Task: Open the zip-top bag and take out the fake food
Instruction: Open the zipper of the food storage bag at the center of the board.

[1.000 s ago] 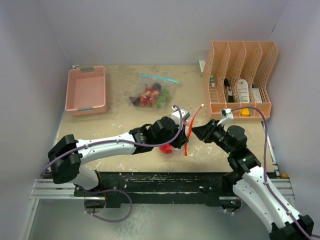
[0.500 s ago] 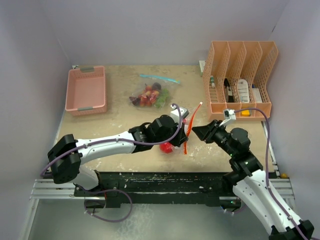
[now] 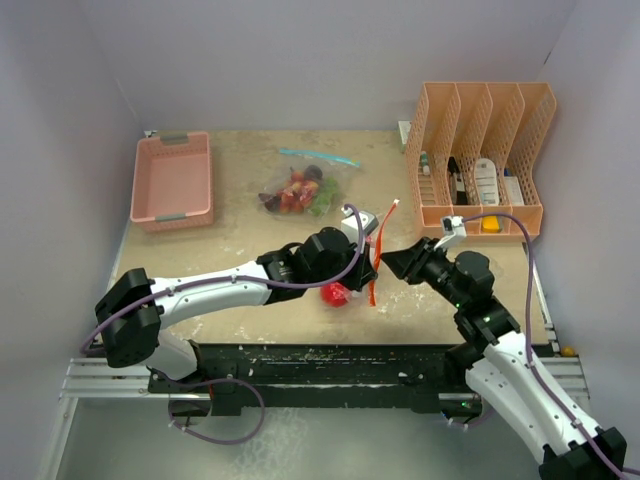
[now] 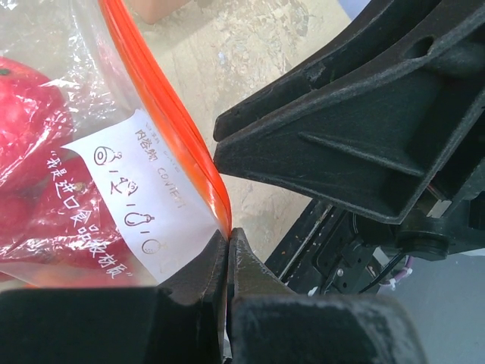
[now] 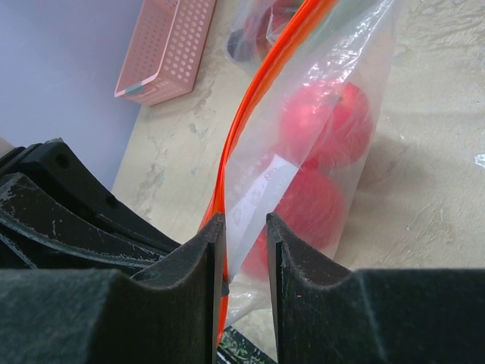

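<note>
A clear zip-top bag (image 3: pixel 372 262) with an orange zip strip (image 4: pixel 163 114) hangs just above the table between the two arms. Red round fake food (image 3: pixel 336 293) sags in its bottom. My left gripper (image 4: pixel 228 239) is shut on the bag's edge right under the orange strip, beside a white label (image 4: pixel 144 205). My right gripper (image 5: pixel 246 227) faces it from the right, open. The bag's film and orange strip (image 5: pixel 258 98) pass just in front of its fingers, which stand apart. Two red balls (image 5: pixel 326 125) show through the film beyond them.
A second clear bag (image 3: pixel 300 190) holding mixed toy fruit lies at the back centre. A pink basket (image 3: pixel 172 180) stands at the back left. An orange file rack (image 3: pixel 485 160) with small items stands at the back right. The table's front edge runs just below the hanging bag.
The right gripper's jaws have spread slightly. The top of the orange strip has swung a little to the left. The left gripper keeps its hold.
</note>
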You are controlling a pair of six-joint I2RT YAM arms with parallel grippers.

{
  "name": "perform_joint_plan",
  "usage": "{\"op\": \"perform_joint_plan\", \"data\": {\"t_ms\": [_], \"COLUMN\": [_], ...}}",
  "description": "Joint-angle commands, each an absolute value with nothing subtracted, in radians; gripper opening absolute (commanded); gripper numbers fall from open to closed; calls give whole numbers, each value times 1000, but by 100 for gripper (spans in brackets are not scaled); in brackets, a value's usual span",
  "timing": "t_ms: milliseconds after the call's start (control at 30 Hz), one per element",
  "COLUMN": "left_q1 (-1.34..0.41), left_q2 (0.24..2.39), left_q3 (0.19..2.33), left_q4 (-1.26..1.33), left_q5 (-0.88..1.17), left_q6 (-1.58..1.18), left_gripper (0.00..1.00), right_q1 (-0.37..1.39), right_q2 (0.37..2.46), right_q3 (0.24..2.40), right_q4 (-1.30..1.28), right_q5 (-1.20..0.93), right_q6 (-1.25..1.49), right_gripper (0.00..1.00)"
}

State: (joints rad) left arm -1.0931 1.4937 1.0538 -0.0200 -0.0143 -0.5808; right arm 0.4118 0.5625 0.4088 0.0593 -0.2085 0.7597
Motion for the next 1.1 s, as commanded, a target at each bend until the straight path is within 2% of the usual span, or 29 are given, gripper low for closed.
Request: {"op": "perform_joint_plan", "data": {"t_ms": [0,600,1067], "left_q1": [-1088,-1061,-1061], "left_q2": [1483,1513,1518], "left_q3": [1110,1122,1115], "left_q4": [29,45,55], "left_q5": [-2,35,71], "left_q6": [-560,-563,-564], "left_gripper": [0,0,0], "right_q1": [411,411,411], "right_q2": [568,578,627], "right_q3": [411,387,383], "right_q4": [121,156,213], "right_q5": [-234,-253,-314], "right_q6": [763,778,762], "right_gripper": [31,31,52]}}
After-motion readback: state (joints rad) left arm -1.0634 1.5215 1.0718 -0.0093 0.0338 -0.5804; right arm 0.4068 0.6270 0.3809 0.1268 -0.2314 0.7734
